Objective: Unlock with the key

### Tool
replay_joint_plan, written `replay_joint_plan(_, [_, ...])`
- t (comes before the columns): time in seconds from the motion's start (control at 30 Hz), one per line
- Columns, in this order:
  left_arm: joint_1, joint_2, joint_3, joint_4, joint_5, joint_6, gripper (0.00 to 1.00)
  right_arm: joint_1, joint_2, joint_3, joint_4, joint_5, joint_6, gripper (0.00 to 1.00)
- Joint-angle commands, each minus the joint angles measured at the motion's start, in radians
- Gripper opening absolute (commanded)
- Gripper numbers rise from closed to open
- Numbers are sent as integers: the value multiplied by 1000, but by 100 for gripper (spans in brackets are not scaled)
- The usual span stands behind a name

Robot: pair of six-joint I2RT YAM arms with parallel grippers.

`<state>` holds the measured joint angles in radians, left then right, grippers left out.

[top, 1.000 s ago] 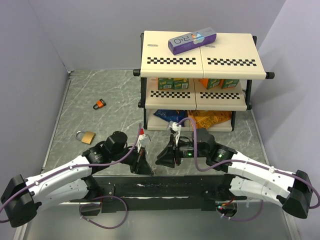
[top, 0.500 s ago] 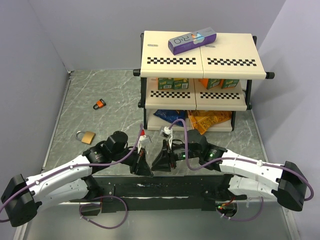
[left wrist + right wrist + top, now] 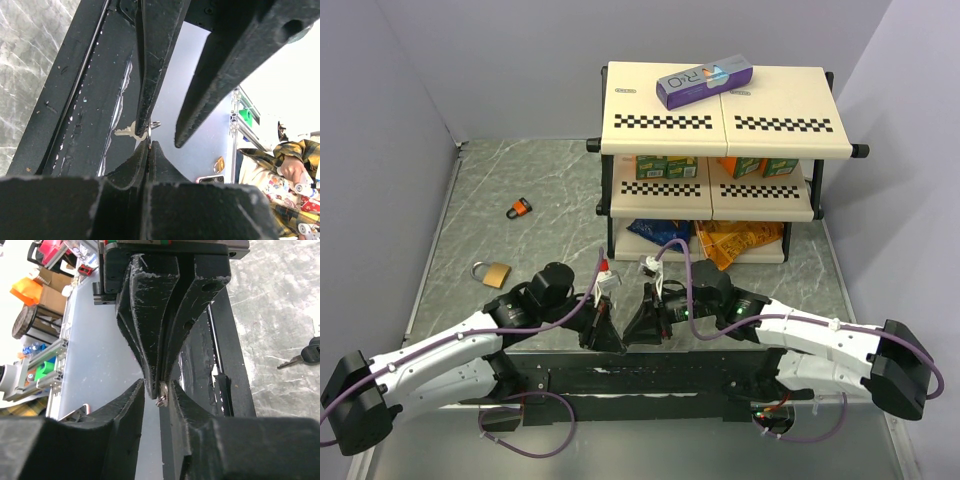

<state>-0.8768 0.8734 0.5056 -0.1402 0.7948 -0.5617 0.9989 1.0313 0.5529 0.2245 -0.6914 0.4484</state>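
A small silver key (image 3: 125,132) with a ring (image 3: 161,400) sticks out sideways from the tip of my left gripper (image 3: 149,144), which is shut on it just above the table's front edge (image 3: 604,335). My right gripper (image 3: 157,385) faces it tip to tip (image 3: 639,328), partly open, its fingers (image 3: 200,100) standing either side of the left fingertips (image 3: 150,360) and the key. One right finger is against the key ring. A second key (image 3: 305,356) with a black head lies on the table. The orange-and-black padlock (image 3: 521,208) lies far left.
A brass padlock (image 3: 493,272) lies left of the left arm. A three-tier checkered shelf (image 3: 720,125) stands at the back with a purple box (image 3: 704,82) on top and snack packets (image 3: 740,240) underneath. A black rail (image 3: 620,378) runs along the near edge.
My right gripper has moved left up to the left gripper's tip and its jaws have narrowed around it. The left arm has stayed put, shut on the key.
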Motion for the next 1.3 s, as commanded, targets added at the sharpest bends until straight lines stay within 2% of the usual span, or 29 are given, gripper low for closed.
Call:
replay_joint_plan(0.0, [-4, -19, 27, 19, 15, 11, 1, 7, 15, 15, 32, -43, -11, 30])
replay_joint_plan(0.17, [-2, -20, 25, 22, 15, 11, 1, 7, 32, 30, 15, -56, -25, 21])
replay_joint_plan(0.33, [-4, -30, 28, 13, 6, 13, 1, 6, 42, 30, 21, -63, -25, 0])
replay_joint_plan(0.4, [-4, -45, 33, 11, -20, 13, 1, 7, 36, 18, 38, -54, -16, 0])
replay_joint_plan(0.5, [-4, -94, 36, 11, -89, 5, 44, 7, 16, -10, 73, 19, 25, 0])
replay_joint_plan(0.53, [-4, -111, 33, 30, -113, 2, 68, 6, -3, -30, 85, 53, 36, 0])
replay_joint_plan(0.6, [-4, -173, 21, 60, -196, -20, 82, 4, -30, -54, 148, 149, 81, 0])
replay_joint_plan(0.63, [-4, -197, 14, 108, -225, -32, 84, 4, -58, -88, 185, 179, 101, 0])
replay_joint_plan(0.83, [-4, -356, -87, 304, -487, -150, 85, 6, -132, -201, 491, 401, 225, 0])
replay_joint_plan(0.93, [-4, -390, -125, 413, -555, -214, 82, 6, -139, -229, 617, 435, 249, 0])
replay_joint_plan(1.1, [-4, -367, -200, 591, -615, -323, 78, 4, -146, -265, 762, 523, 274, 0])
replay_joint_plan(1.27, [-5, -301, -240, 740, -600, -389, 70, 4, -142, -285, 852, 579, 289, 0])
